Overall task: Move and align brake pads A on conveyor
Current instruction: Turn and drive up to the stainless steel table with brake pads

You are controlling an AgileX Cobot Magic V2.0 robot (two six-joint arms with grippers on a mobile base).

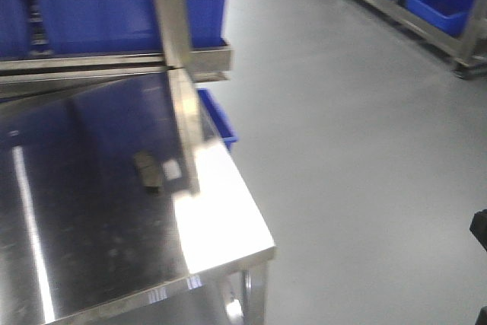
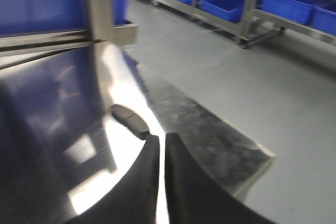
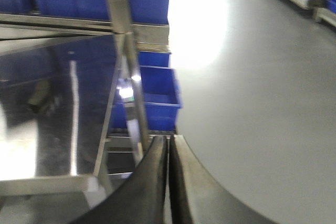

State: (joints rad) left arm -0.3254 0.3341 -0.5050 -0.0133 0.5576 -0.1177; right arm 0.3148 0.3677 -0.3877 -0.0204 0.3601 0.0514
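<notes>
Our left claw (image 2: 161, 138) is clenched on nothing, and our right claw (image 3: 169, 139) is clenched too (nothing sits between its fingers). Just ahead of the left claw, one of the brake pads A (image 2: 130, 120) lies flat on the shiny counter (image 2: 47, 108). We see no conveyor, and a closed claw coming down could shove the pad across the slick steel. The blue bins (image 3: 157, 90) show nothing inside that we can make out.

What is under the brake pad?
The pad lies on the shiny steel tabletop. Its underside and the patch of steel it covers cannot be seen, and blur hides finer detail.
</notes>
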